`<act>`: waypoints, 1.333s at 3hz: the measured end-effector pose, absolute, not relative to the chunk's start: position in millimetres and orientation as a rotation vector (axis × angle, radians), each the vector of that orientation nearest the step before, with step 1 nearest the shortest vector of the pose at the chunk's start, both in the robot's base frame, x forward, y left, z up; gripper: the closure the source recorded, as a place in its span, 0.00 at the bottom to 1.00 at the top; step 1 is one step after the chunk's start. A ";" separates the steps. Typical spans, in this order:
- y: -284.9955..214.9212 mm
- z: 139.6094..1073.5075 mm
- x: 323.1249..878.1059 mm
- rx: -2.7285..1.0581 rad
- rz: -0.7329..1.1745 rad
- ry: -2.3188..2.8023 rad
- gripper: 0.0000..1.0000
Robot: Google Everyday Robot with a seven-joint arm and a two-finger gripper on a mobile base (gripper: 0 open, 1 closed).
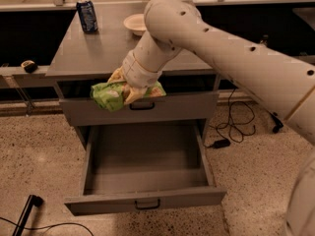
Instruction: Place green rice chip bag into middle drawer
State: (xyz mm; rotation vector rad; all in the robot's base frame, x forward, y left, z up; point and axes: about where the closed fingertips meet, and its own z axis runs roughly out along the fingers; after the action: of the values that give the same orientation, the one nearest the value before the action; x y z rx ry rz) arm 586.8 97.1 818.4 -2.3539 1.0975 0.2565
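My gripper (129,88) is shut on the green rice chip bag (112,94), a crinkled light-green bag with white and orange print. I hold it in the air in front of the cabinet's upper closed drawer (142,109), above the back part of the open middle drawer (145,200). That drawer is pulled out wide, a grey tray with a low front panel and a small black bar handle. Its inside shows nothing in it. My pale arm reaches in from the right and covers part of the cabinet top.
A blue can (87,15) stands at the back left of the grey cabinet top (81,53). A pale bowl (136,23) sits at the back, partly behind my arm. Black cables (236,122) lie on the speckled floor at right. A dark rod (27,213) lies at lower left.
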 end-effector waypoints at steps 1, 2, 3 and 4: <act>100.3 811.6 589.6 -2.354 0.310 1.111 1.00; 100.8 789.9 585.5 -2.316 0.395 1.164 1.00; 85.4 764.3 580.9 -2.275 0.431 1.239 1.00; 85.4 764.3 580.9 -2.275 0.432 1.239 1.00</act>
State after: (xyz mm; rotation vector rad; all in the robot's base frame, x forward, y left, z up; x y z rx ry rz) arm 580.9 85.4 764.3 -2.2750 1.2391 0.4316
